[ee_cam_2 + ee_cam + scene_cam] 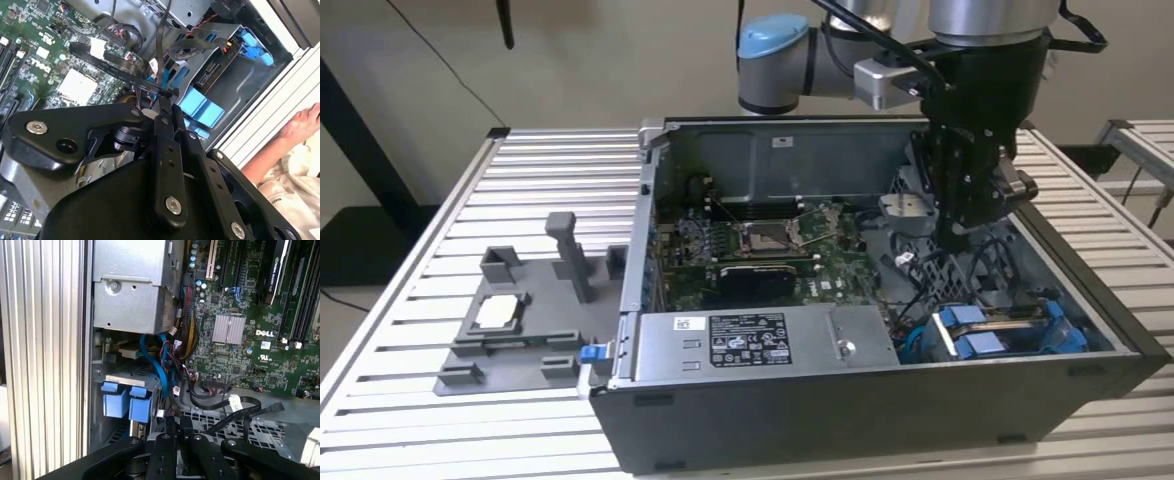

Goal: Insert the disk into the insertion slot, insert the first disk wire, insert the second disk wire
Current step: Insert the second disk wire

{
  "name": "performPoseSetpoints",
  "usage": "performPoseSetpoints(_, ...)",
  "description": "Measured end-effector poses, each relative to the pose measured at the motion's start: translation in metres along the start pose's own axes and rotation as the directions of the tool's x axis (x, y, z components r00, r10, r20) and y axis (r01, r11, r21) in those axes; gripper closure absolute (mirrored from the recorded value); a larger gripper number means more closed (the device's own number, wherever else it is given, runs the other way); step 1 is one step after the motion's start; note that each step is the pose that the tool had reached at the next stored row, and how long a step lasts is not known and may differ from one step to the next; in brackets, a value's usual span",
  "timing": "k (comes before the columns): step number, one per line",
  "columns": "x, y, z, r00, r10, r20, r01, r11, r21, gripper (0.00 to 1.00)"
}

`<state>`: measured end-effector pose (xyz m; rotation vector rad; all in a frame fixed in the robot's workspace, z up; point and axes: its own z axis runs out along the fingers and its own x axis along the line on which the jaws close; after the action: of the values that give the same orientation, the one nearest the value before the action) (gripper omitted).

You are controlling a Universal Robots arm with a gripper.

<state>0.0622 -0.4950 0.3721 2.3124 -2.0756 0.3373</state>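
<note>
The case (881, 420) stands open on the slatted worktop (440, 200), toward its edge on the exterior view's right. The disk (987, 335) sits in the slot (240, 95), in the case's near corner on the exterior view's right, just beside the power supply (761, 340). Its blue tabs (125, 402) face up out of the bay in both wrist views.

The arm (987, 30) reaches down from above the case's far edge. The gripper (963, 232) hangs inside the case, above the loose cables (914, 265) between the motherboard (761, 245) and the wall on the exterior view's right. It is close to the disk, just beyond it toward the case's middle.

In the second wrist view the fingers (165, 130) are drawn together to a thin gap. The end of a flat black wire (120, 65) is pinched at their tips, and the rest of it stretches away over the motherboard. A thin black lead (159, 35) also runs up from the fingertips. In the first wrist view a flat black wire ending in a free connector (277, 407) lies over the perforated metal near the gripper.

A grey fixture (520, 330) lies on the worktop beside the case's wall on the exterior view's left, with a small square chip (500, 312) resting in it. In the second wrist view a person's hand (305, 122) rests beyond the case's wall, over the worktop's slats.
</note>
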Motion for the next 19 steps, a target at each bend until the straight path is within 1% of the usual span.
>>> performPoseSetpoints(3, 0.0015, -0.0002, 0.0011, 1.0, 0.0, -0.0002, 0.0, 1.0, -0.0001, 0.84)
performPoseSetpoints(5, 0.005, -0.0011, 0.0028, 1.0, 0.0, 0.0002, 0.0, 1.0, -0.0009, 0.84)
performPoseSetpoints(11, 0.0154, -0.0029, 0.0069, 1.0, 0.001, 0.0062, -0.001, 1.0, -0.002, 0.84)
performPoseSetpoints(16, 0.0185, -0.0042, 0.0081, 1.0, 0.005, 0.0064, -0.005, 1.0, -0.0038, 0.84)
performPoseSetpoints(19, 0.0214, -0.0043, 0.0088, 0.9999, 0.008, 0.0065, -0.008, 0.9999, -0.0062, 0.84)
